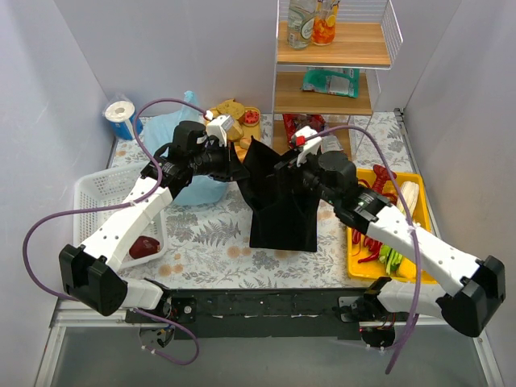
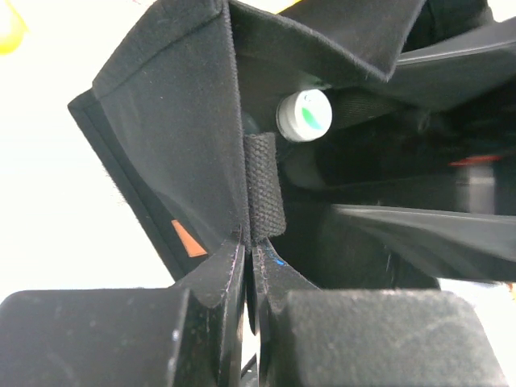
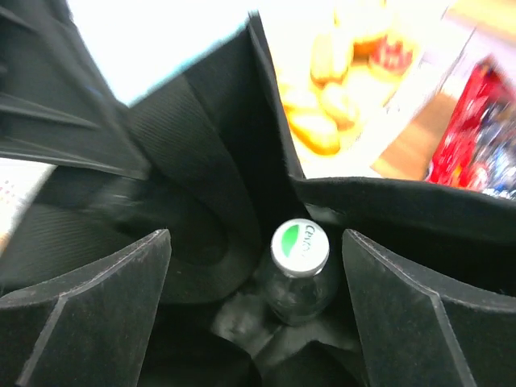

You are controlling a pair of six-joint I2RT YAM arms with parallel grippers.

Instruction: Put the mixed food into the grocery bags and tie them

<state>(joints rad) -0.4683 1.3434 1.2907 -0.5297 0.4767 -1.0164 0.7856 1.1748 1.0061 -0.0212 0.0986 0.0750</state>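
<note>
The tall black grocery bag (image 1: 282,214) stands open mid-table. My left gripper (image 1: 240,171) is shut on its left upper edge; in the left wrist view the jaws (image 2: 248,242) pinch a woven black strap (image 2: 263,189) on the rim. My right gripper (image 1: 290,171) hovers over the bag's mouth, open. A clear bottle with a white and green cap (image 3: 299,246) stands inside the bag between my right fingers (image 3: 105,290), touching neither. The same cap (image 2: 305,114) shows in the left wrist view. The light-blue bag (image 1: 173,149) lies behind my left arm.
A white lattice basket (image 1: 101,193) at the left holds a red item (image 1: 145,246). A yellow tray (image 1: 409,179) at the right carries a red lobster and green vegetables. Behind the bag stand a wooden shelf (image 1: 330,48) with bottles, a red packet (image 1: 300,125) and golden pastries (image 1: 230,109).
</note>
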